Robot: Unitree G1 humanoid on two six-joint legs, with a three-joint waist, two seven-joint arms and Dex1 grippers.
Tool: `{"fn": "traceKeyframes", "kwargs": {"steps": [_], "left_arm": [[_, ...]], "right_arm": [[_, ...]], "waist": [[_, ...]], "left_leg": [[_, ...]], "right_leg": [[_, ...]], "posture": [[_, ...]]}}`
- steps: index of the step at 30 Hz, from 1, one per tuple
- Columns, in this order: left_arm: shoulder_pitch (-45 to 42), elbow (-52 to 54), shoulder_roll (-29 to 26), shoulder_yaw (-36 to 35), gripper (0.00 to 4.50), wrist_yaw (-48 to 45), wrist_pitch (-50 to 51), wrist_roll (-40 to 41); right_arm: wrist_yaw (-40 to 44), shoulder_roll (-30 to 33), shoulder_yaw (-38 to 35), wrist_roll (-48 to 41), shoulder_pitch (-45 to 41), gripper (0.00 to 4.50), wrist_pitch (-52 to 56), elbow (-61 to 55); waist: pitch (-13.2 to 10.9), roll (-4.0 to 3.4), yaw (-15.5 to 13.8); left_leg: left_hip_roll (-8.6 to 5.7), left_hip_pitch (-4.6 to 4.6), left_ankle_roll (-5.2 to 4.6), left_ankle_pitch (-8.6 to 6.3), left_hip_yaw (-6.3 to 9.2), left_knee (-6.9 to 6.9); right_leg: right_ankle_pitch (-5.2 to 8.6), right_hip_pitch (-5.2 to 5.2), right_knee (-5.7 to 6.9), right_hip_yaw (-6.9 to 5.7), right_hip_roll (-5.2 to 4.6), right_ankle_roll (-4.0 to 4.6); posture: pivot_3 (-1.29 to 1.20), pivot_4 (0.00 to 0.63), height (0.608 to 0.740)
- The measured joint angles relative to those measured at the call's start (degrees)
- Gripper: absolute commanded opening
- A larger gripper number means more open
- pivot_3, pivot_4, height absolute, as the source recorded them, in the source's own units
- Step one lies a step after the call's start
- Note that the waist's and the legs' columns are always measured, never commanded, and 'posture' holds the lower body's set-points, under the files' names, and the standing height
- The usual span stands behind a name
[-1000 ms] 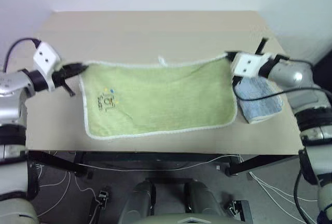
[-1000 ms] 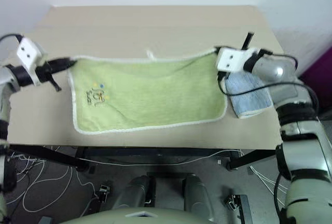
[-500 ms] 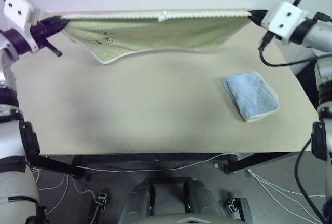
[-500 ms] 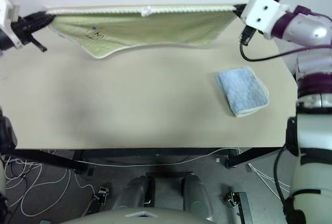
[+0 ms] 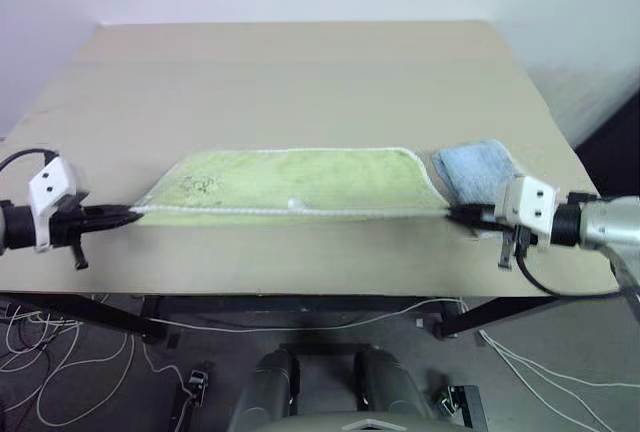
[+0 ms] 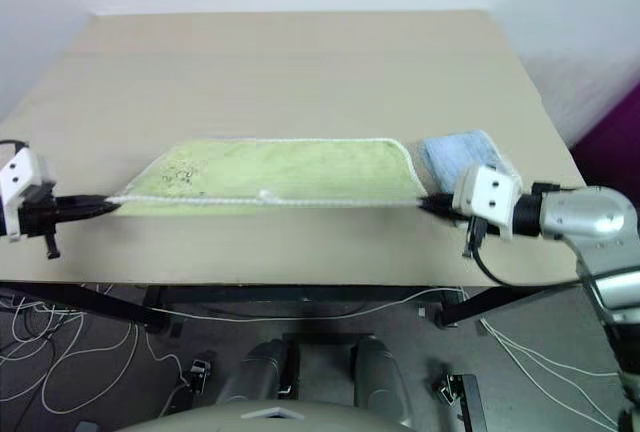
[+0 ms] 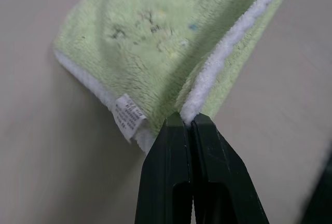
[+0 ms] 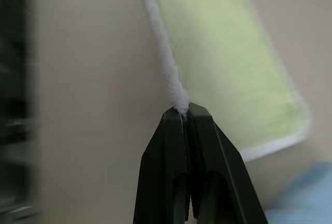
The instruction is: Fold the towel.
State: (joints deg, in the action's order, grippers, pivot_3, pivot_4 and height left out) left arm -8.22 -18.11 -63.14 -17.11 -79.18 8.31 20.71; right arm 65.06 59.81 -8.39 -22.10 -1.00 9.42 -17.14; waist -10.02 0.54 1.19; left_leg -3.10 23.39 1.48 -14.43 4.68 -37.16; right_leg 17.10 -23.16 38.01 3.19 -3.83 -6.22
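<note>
Now my left gripper and right gripper each pinch a corner of the towel, its long edge taut between them, cloth lying beyond.

The towel lies on the table near its front edge, midway between the side edges. The cloth sits just right of it, by the front right corner.

Hidden and unclear parts

The towel covers its own lower layer, and its dark mark is too small to read. The blue cloth is partly hidden behind the right gripper (near end).
</note>
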Motion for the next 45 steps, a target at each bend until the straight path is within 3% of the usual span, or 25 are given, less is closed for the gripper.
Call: {"fn": "traceKeyframes", "kwargs": {"steps": [4, 9, 16, 23, 32, 41, 43, 45], "left_arm": [[3.61, 2.67, -0.43, -1.84, 0.0, -0.27, 2.58, 1.0], [2.02, 3.39, -0.12, -1.58, 0.0, 1.54, 2.77, 0.96], [-9.23, -1.56, 5.21, 3.6, 0.0, 8.5, 0.13, -3.35], [-22.51, -16.86, 10.46, 10.67, 0.0, 16.97, -9.58, -12.35], [-34.84, -34.12, 14.68, 15.54, 0.0, 25.1, -18.39, -19.94], [-36.55, -39.35, 16.09, 16.97, 0.0, 25.73, -21.68, -21.88], [-36.57, -40.08, 16.22, 16.97, 0.49, 25.51, -21.61, -21.88], [-36.67, -40.95, 16.21, 16.89, 1.02, 25.5, -21.16, -21.88]], "right_arm": [[1.9, 0.69, -2.18, -1.76, 2.89, 0.02, 2.92, -2.9], [1.24, 0.12, -1.25, -0.68, -3.97, 0.02, 2.69, -0.41], [-0.76, -4.19, 6.91, 8.33, -22.31, 0.02, -2.93, 16.61], [-3.67, -12.25, 14.2, 17.76, -37.43, 0.02, -12.06, 38.4], [-6.05, -17.66, 17.48, 24.0, -43.15, 0.02, -21.05, 55.2], [-8.03, -18.58, 17.48, 25.83, -43.83, 0.02, -24.01, 59.24], [-8.41, -18.91, 17.48, 25.86, -43.87, 0.0, -24.19, 59.73], [-8.62, -18.93, 17.39, 25.89, -43.96, 0.46, -24.07, 60.22]], "waist": [[0.0, 0.01, -0.28], [0.0, 0.02, -0.23], [0.0, 0.02, -0.3], [0.0, 0.02, -0.15], [0.0, 0.03, -0.15], [0.0, 0.03, 0.06], [0.0, 0.03, 0.03], [0.0, 0.03, 0.02]], "left_leg": [[0.01, -0.01, 0.0, 0.0, 0.0, 0.0], [0.0, -0.01, 0.01, 0.0, -0.01, 0.01], [-0.03, 0.01, 0.02, 0.0, -0.04, 0.02], [-0.06, 0.08, 0.04, 0.02, -0.06, 0.02], [-0.1, 0.12, 0.04, 0.03, -0.05, -0.05], [-0.09, 0.12, 0.05, 0.04, -0.05, -0.04], [-0.09, 0.12, 0.05, 0.04, -0.05, -0.04], [-0.09, 0.12, 0.05, 0.04, -0.05, -0.04]], "right_leg": [[0.0, 0.01, 0.0, 0.0, -0.01, 0.0], [0.0, -0.02, -0.01, -0.01, -0.01, 0.0], [-0.01, -0.09, 0.0, -0.04, 0.03, 0.0], [-0.01, -0.22, 0.08, -0.04, 0.15, 0.0], [-0.01, -0.25, 0.15, -0.05, 0.16, -0.01], [-0.01, -0.28, 0.19, -0.04, 0.19, -0.01], [-0.01, -0.28, 0.19, -0.04, 0.19, -0.01], [-0.01, -0.27, 0.19, -0.04, 0.18, -0.01]], "posture": [[0.0, 0.15, 0.74], [0.0, 0.15, 0.74], [0.0, 0.15, 0.74], [0.0, 0.15, 0.74], [0.0, 0.15, 0.74], [0.0, 0.15, 0.74], [0.0, 0.15, 0.74], [0.0, 0.15, 0.74]]}}
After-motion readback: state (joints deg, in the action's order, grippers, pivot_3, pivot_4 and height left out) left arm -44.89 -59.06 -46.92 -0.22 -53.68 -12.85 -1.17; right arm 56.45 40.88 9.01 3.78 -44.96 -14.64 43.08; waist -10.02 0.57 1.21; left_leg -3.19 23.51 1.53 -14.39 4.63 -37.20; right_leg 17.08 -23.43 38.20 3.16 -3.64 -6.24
